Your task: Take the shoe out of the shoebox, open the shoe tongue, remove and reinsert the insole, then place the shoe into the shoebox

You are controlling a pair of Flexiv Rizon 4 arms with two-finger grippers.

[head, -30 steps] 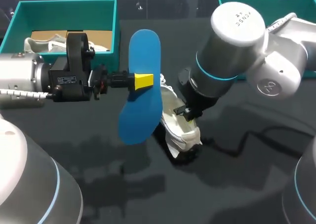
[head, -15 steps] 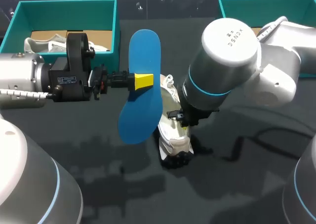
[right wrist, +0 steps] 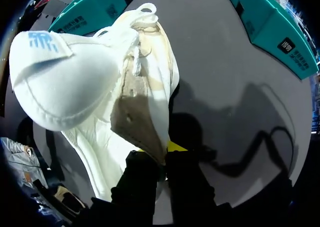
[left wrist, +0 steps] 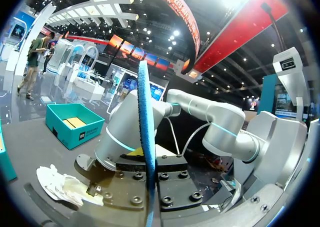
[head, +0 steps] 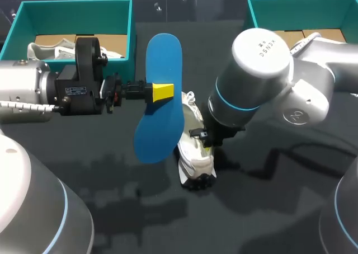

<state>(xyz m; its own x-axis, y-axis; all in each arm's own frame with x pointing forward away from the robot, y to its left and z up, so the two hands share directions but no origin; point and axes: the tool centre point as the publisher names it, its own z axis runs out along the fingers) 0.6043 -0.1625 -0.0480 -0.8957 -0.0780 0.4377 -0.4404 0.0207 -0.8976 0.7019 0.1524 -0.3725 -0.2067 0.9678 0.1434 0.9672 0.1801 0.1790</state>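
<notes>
Your left gripper (head: 162,92) is clamped on the blue insole (head: 159,132), holding it up at mid-table. Just right of it lies the white shoe (head: 194,153), and your right gripper (right wrist: 165,154) pinches its side wall, with the tongue (right wrist: 60,82) flopped wide. The teal shoebox (head: 72,8) sits far left.

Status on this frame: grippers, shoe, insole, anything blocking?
Left gripper shut on blue insole, upright off table. Right gripper shut on white shoe's collar. Nothing seen between them.

Upright insole (head: 159,125) and right arm (head: 257,69) crowd the shoe (head: 196,156); near tabletop (head: 168,220) offers passage.
</notes>
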